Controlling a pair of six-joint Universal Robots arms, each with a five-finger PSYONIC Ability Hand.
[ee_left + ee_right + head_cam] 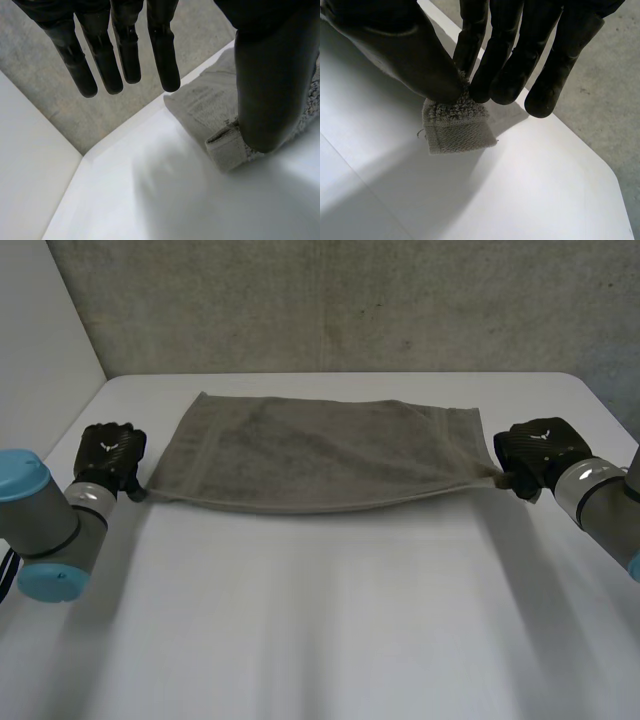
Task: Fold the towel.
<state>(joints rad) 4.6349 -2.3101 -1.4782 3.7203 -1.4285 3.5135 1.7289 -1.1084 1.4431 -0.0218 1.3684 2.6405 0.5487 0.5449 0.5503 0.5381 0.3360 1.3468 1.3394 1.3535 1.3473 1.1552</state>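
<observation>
Towel (320,455) lying spread on the white table (320,620) between both hands.
Right hand (540,448) is pinching its near right corner; left hand (110,455) is pressing a thumb on the near left corner, fingers straight. Soft and limp, it is probably best taken by its corners.

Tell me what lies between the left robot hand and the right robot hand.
The towel spans that stretch, as the head view shows.

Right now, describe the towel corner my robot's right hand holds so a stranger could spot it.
On the white table lies a grey towel. Follow its near edge to the robot's right hand: that corner is pinched between thumb and fingers, while both far corners lie free.
</observation>
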